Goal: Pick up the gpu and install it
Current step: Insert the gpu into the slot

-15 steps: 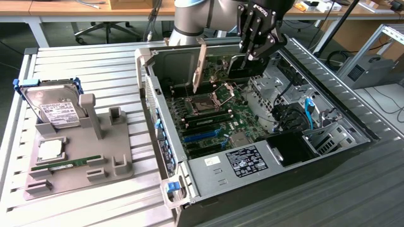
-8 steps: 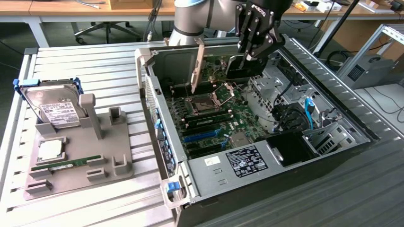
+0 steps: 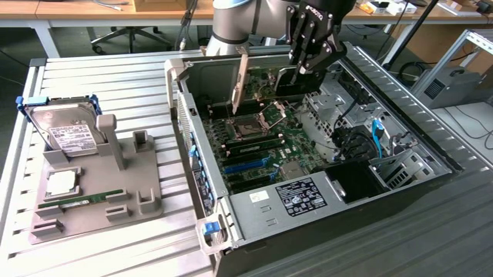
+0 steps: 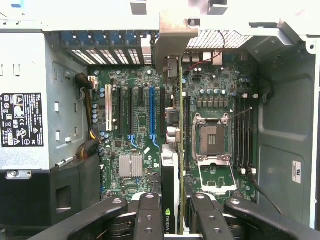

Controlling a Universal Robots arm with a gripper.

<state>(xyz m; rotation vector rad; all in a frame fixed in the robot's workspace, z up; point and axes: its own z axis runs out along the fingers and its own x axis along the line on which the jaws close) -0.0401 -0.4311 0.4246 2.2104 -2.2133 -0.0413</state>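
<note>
My gripper is shut on the gpu, gripping its upper edge above the open computer case. The card stands on edge over the motherboard, and its long silver bracket points down along the case's rear wall. In the wrist view the gpu is edge-on between my two fingers, with the black cooler on one side and the green board on the other. It runs parallel to the expansion slots, between the blue slot and the CPU socket. Whether it touches a slot is hidden.
A grey fixture at the exterior view's left carries a silver hard drive, a chip and a slim green memory stick. Inside the case are the power supply, drive cages and blue cables.
</note>
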